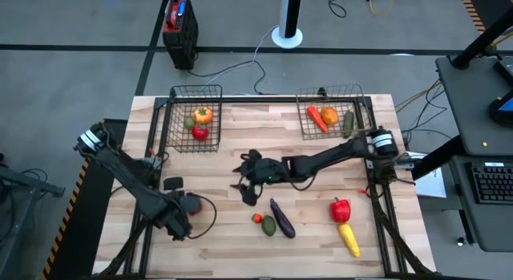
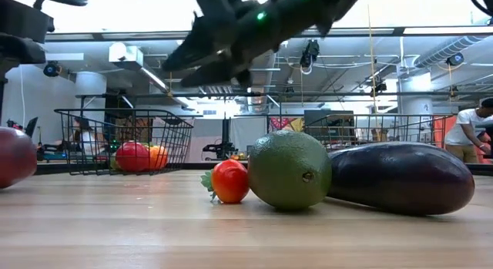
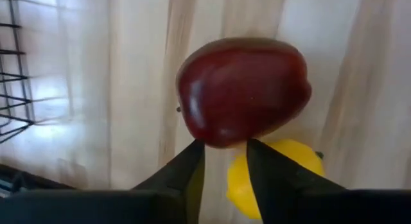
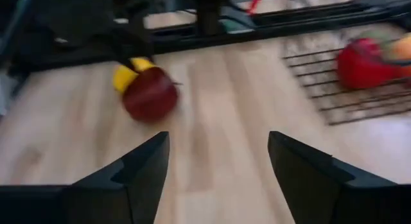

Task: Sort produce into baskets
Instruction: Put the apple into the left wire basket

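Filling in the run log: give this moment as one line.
left gripper: at dark red apple, yellow fruit beside | right gripper: open, empty, mid-table | left basket: three pieces | right basket: three pieces

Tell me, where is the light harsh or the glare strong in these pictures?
Low view: bright ceiling lights behind turn the right gripper into a dark silhouette; the lime and eggplant carry small highlights. Left wrist view: glare washes the table pale, and the apple shows a soft sheen. High view: light is even, shadows faint.
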Action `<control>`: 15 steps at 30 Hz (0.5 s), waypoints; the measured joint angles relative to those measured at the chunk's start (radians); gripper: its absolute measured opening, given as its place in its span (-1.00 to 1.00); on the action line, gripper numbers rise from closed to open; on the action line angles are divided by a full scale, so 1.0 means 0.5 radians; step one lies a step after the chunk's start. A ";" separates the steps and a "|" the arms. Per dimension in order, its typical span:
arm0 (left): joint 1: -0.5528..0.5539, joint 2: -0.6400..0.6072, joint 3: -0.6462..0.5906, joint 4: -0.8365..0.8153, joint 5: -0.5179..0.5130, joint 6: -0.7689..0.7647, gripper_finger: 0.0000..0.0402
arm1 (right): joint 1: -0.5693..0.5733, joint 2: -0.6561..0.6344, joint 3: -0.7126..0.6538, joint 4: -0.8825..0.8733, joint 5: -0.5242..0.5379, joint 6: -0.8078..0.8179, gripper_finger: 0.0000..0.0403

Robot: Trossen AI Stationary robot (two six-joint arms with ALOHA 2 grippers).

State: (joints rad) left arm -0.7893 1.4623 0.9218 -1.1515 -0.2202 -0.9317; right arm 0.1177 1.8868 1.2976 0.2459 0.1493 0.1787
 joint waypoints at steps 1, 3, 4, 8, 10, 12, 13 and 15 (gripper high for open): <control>0.000 0.013 0.000 0.000 -0.007 -0.010 -0.55 | 0.001 0.040 0.000 0.064 -0.048 0.026 0.30; 0.000 0.028 -0.001 0.005 -0.018 -0.015 -0.60 | 0.000 0.121 0.005 0.211 -0.113 0.078 0.34; 0.000 0.032 -0.001 0.005 -0.025 -0.017 -0.61 | 0.001 0.156 0.012 0.249 -0.129 0.088 0.36; 0.000 0.048 -0.001 0.028 -0.060 -0.053 -0.62 | 0.025 0.303 0.099 0.319 -0.142 0.073 0.44; 0.000 0.048 -0.001 0.059 -0.102 -0.074 -0.63 | 0.041 0.371 0.169 0.333 -0.143 0.042 0.48; 0.001 0.048 -0.001 0.084 -0.149 -0.099 -0.63 | 0.056 0.434 0.233 0.328 -0.143 -0.029 0.52; 0.001 0.048 -0.001 0.096 -0.169 -0.109 -0.63 | 0.066 0.473 0.273 0.330 -0.142 -0.072 0.54; 0.001 0.048 -0.001 0.112 -0.180 -0.134 -0.63 | 0.087 0.546 0.346 0.326 -0.141 -0.172 0.58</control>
State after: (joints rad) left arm -0.7887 1.4860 0.9215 -1.0953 -0.3102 -0.9987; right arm 0.1612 2.1597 1.4706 0.4091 0.0787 0.0929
